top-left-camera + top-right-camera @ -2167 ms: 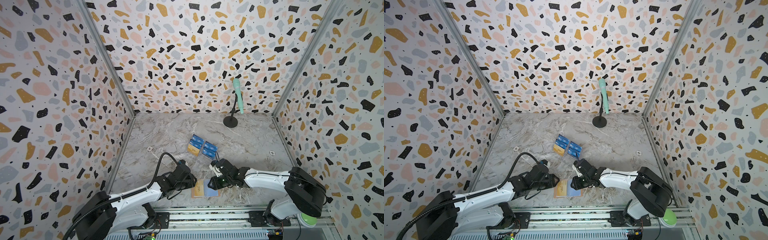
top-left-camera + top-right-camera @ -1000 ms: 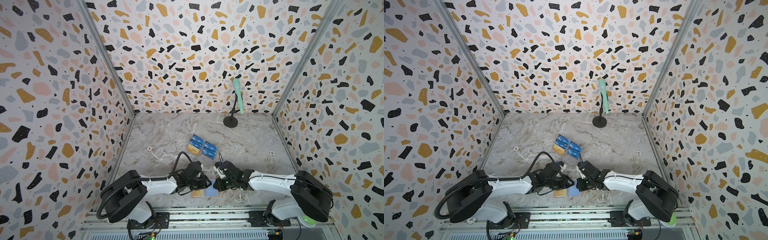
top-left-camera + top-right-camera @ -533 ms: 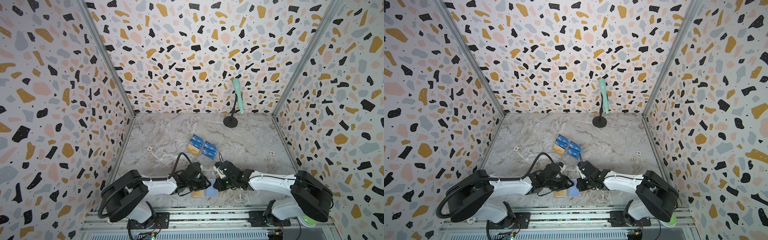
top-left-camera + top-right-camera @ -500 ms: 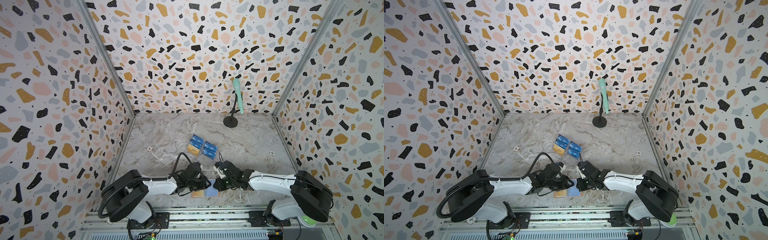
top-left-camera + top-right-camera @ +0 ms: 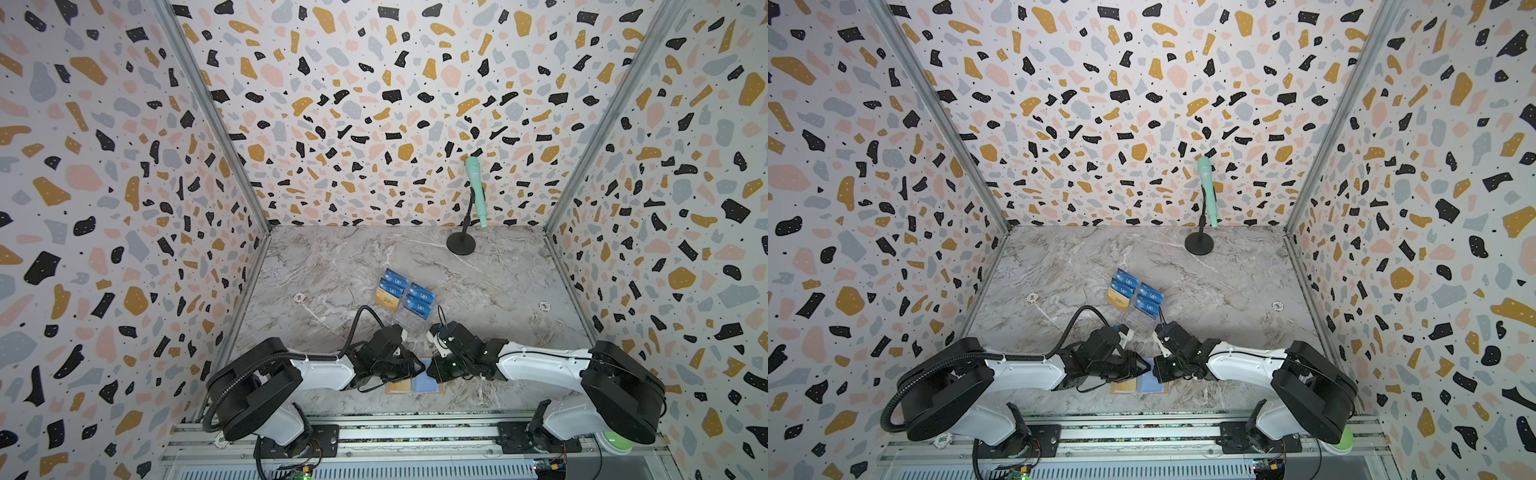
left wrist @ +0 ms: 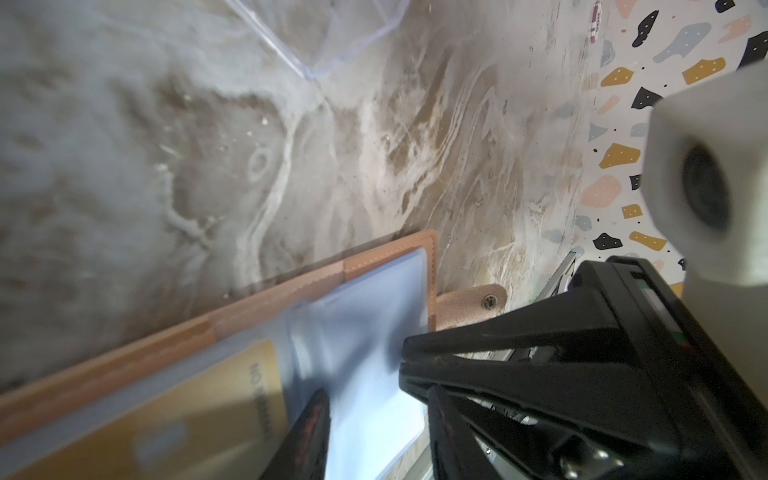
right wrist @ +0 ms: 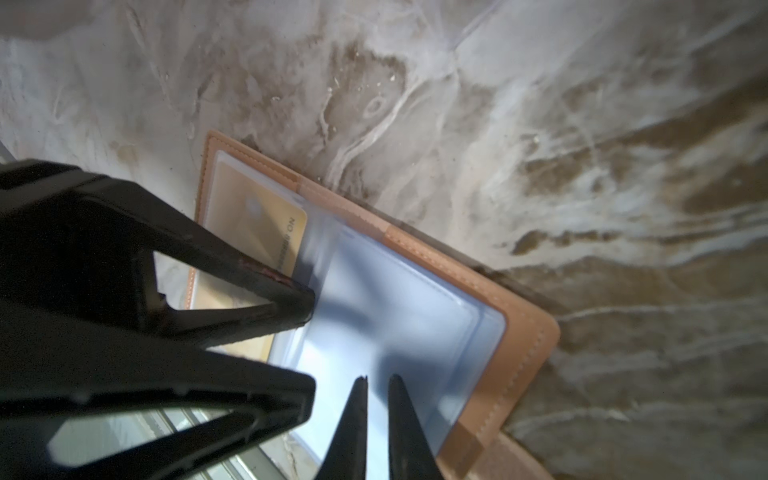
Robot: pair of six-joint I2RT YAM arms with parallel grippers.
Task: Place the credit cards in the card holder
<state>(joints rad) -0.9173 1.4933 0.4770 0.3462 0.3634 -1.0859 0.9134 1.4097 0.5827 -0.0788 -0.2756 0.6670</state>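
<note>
Marble-patterned tabletop (image 5: 361, 270) is carrying everything, and both arms are lying low along its near edge, reaching toward each other.

Off to the side of both grippers, away from the arm bases, the transparent acrylic tiered stand (image 5: 412, 322) is holding the unsleeved credit cards (image 5: 420, 297), several blue VIP ones and one gold. It is sitting about equally near either wrist.

The left gripper (image 7: 311, 345) is standing partly open with nothing between its jaws. One fingertip (image 7: 299, 299) is pressing on the clear sleeve (image 7: 415, 316) close to the fold. The right gripper (image 7: 377, 380) is facing it, tips almost meeting the left's, jaws drawn nearly shut with a sliver of gap. I cannot tell whether a card edge is pinched there.

Directly beneath both sets of tips the card holder (image 7: 528, 345) is lying open and flat, its long axis running from one gripper to the other. The page under the left gripper is showing a gold card (image 7: 266, 220) already sleeved. The page under the right gripper is showing pale blue through blurred plastic, perhaps a blue card being seated.

The snap tab (image 6: 473, 305) is sticking out on the right gripper's side.

As I judge it, the right arm is sitting nearer that blue page, with the left steadying.
</note>
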